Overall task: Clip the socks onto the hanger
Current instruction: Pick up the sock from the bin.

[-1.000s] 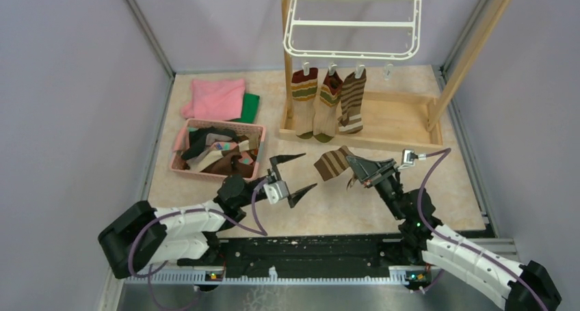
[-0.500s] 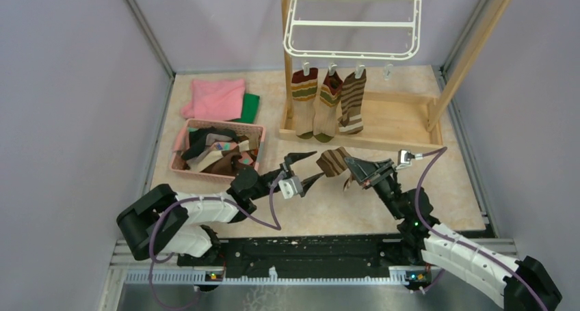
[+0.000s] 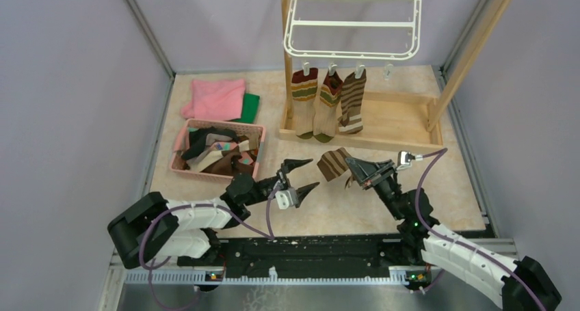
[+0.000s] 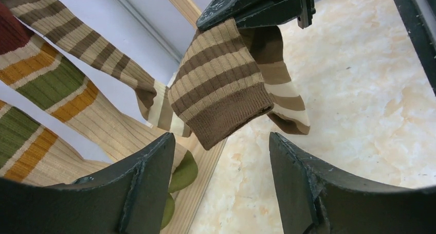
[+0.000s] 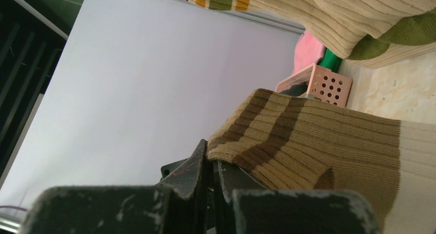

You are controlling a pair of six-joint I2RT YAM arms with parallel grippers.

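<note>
Room is fair in the middle. Bare table (image 3: 321, 212) lies open under and ahead of both claws, from the basket (image 3: 213, 175) on my left across to the right wall. The basket's near right corner sits close beside the left arm's wrist, so that side is the snug one.

The tighter edges are farther back. The wooden frame (image 3: 393, 119) crosses the far side of the table, its base plank not far behind the sock (image 3: 334, 163) I am holding up. The hanger (image 3: 352, 24) hangs inside the frame, with three hung socks (image 3: 330, 102) clipped side by side along its near rim, toes down at the plank.

The right claw (image 3: 350, 162) is clamped together on the sock, which droops from it above the table toward the left arm. The left claw (image 3: 308, 174) stands apart and holds nothing. In its wrist view the sock's brown end hangs just ahead of the gap between its fingers (image 4: 149, 177), touching neither as far as I can see.

Against a second ago, the left claw has moved right, toward the sock, and its jaws stand narrower. Against half a second ago it sits a little back, with its tips no longer alongside the sock. The right claw, the sock, the hung socks and the basket have not shifted.
</note>
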